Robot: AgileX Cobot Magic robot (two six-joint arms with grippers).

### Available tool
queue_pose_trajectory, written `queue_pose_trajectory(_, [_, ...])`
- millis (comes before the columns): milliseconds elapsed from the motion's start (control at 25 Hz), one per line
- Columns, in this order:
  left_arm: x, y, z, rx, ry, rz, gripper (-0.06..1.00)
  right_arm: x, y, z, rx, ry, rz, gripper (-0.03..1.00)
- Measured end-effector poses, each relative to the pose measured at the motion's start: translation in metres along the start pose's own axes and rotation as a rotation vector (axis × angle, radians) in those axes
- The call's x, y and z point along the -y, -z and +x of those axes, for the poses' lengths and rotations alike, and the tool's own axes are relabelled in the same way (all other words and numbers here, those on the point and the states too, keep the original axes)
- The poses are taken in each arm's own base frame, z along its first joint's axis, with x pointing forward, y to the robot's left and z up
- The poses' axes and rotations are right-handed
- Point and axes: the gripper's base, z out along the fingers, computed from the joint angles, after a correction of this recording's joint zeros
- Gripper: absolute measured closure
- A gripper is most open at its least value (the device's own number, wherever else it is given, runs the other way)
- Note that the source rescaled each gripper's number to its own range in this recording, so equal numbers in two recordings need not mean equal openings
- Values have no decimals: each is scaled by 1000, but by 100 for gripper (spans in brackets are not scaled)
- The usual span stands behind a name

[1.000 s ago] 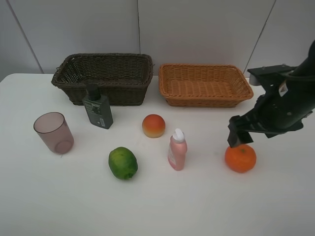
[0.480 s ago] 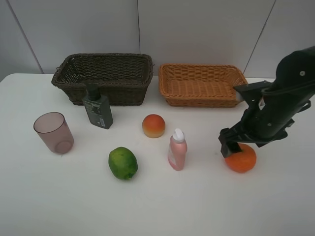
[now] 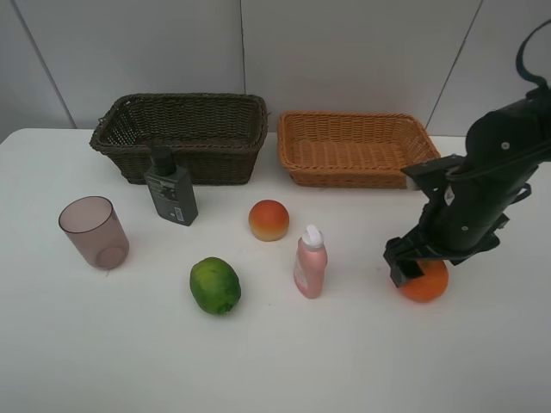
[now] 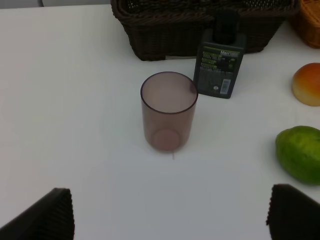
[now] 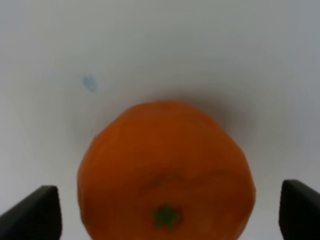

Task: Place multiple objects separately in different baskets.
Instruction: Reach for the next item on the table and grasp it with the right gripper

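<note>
- My right jaws are spread wide, low over the orange at the right of the overhead frame
- In the right wrist view a tip stands on either side of the fruit with a gap on both sides, so nothing is gripped
- The orange sits on the counter, its top hidden by the right arm
- My left jaws are wide open and hold nothing; they are out of the overhead frame
- The cup stands upright at mid left
- The pump bottle stands just in front of the dark basket at upper left
- The tan basket sits beside it, right of centre at the top
- The peach is at centre, the pink bottle upright just below and right of it, the lime lower left of centre, all apart
</note>
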Motion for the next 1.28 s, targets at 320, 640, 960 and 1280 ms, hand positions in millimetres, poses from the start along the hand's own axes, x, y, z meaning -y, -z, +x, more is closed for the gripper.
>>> queue_pose_trajectory(320, [0, 0, 0, 0, 0, 0, -5, 1, -14, -2, -27, 9, 6, 4])
queue_pose_trajectory(640, [0, 0, 0, 0, 0, 0, -5, -2, -27, -4, -39, 12, -4, 4])
queue_pose_trajectory(960, [0, 0, 0, 0, 0, 0, -5, -3, -35, -3, -61, 8, -9, 4])
queue_pose_trajectory(1280, [0, 0, 0, 0, 0, 0, -5, -3, -35, -4, -50, 9, -10, 31])
